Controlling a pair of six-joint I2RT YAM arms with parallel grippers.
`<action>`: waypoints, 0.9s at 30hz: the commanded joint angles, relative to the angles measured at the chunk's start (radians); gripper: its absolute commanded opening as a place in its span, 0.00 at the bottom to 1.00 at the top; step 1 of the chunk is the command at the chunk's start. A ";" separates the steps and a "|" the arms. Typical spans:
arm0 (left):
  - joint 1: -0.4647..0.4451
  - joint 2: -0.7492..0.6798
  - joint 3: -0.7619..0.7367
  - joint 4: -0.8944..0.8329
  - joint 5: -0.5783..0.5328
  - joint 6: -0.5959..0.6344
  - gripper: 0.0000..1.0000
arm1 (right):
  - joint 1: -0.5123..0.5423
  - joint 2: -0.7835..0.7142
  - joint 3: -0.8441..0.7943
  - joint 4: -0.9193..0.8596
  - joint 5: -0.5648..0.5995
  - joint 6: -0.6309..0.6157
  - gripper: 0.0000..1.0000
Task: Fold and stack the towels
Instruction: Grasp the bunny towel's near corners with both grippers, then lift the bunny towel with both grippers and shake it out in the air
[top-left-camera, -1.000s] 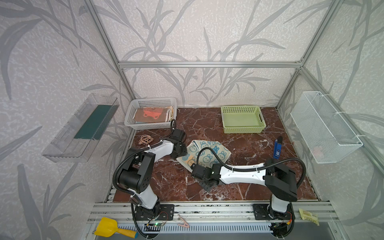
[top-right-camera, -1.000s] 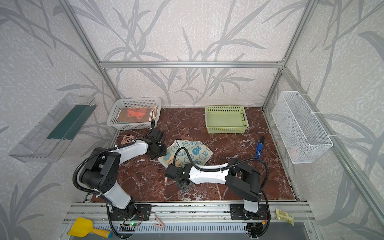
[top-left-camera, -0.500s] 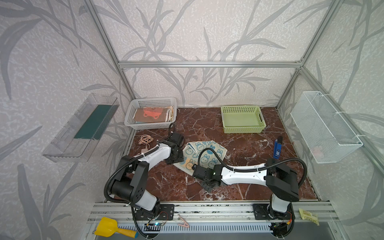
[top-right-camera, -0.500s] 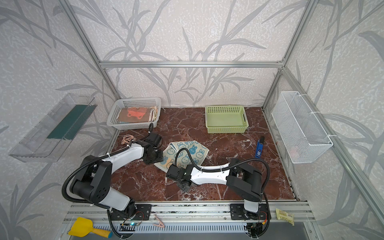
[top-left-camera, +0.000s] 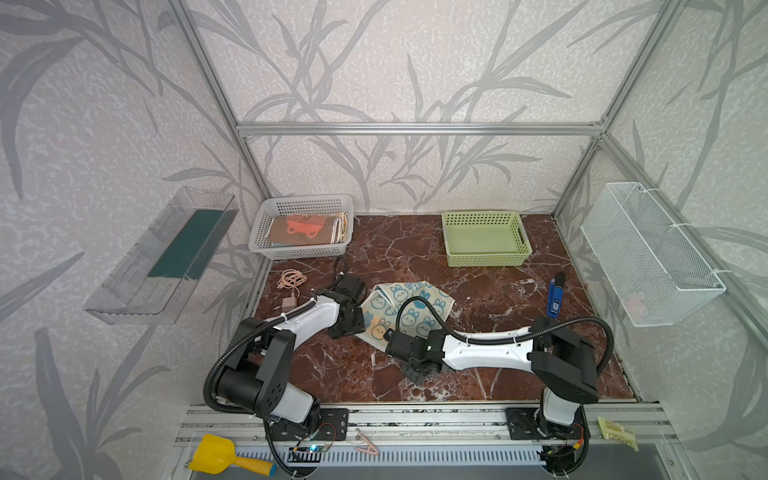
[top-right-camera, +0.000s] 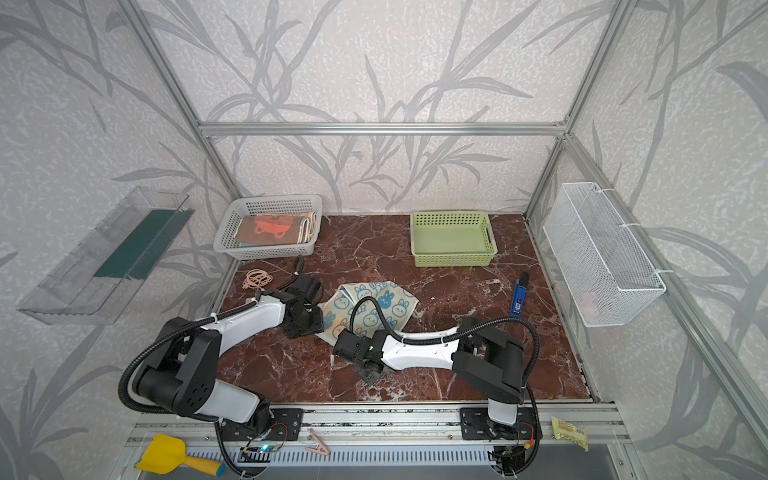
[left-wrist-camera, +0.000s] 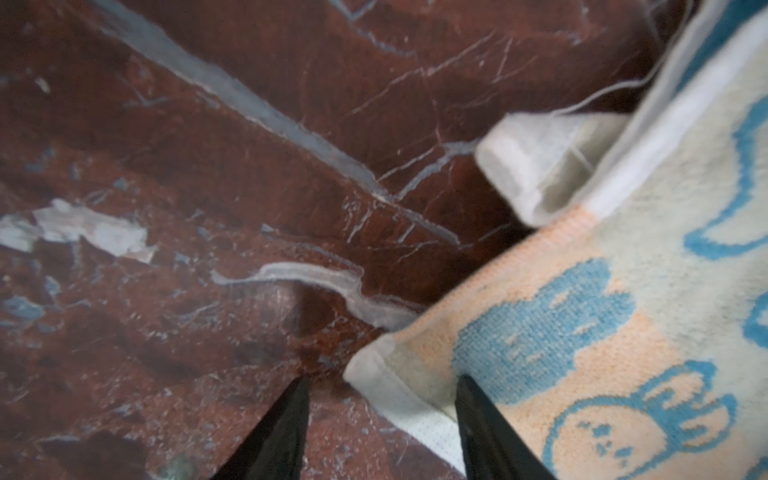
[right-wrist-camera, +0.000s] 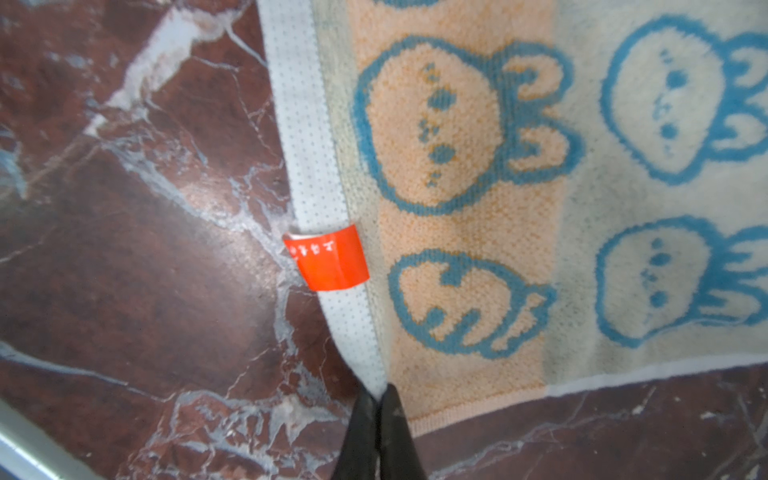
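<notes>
The white terry towel with blue bunnies (top-left-camera: 384, 309) lies rumpled on the middle of the red-brown marble bench (top-left-camera: 478, 299). The right pincer (right-wrist-camera: 376, 399) clamps its near hem, likely anchoring it. The left pincer (left-wrist-camera: 382, 382), tips apart, straddles the left corner, seemingly ready to pinch.

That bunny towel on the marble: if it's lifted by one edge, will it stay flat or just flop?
It will probably flop: the bunny towel lies rumpled, with an edge rolled over in the left wrist view. Its looped terry looks grippy, so the right fingers, pinched on the hem, likely won't slip.
</notes>
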 joint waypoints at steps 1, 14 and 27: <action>-0.004 0.089 -0.030 0.104 0.068 -0.010 0.45 | -0.001 -0.053 -0.015 0.001 0.015 0.000 0.00; 0.001 -0.096 0.081 -0.002 0.138 0.048 0.00 | 0.000 -0.142 0.045 -0.088 0.105 -0.014 0.00; -0.011 -0.572 0.444 -0.191 0.129 0.173 0.00 | 0.012 -0.569 0.180 -0.253 0.371 -0.141 0.00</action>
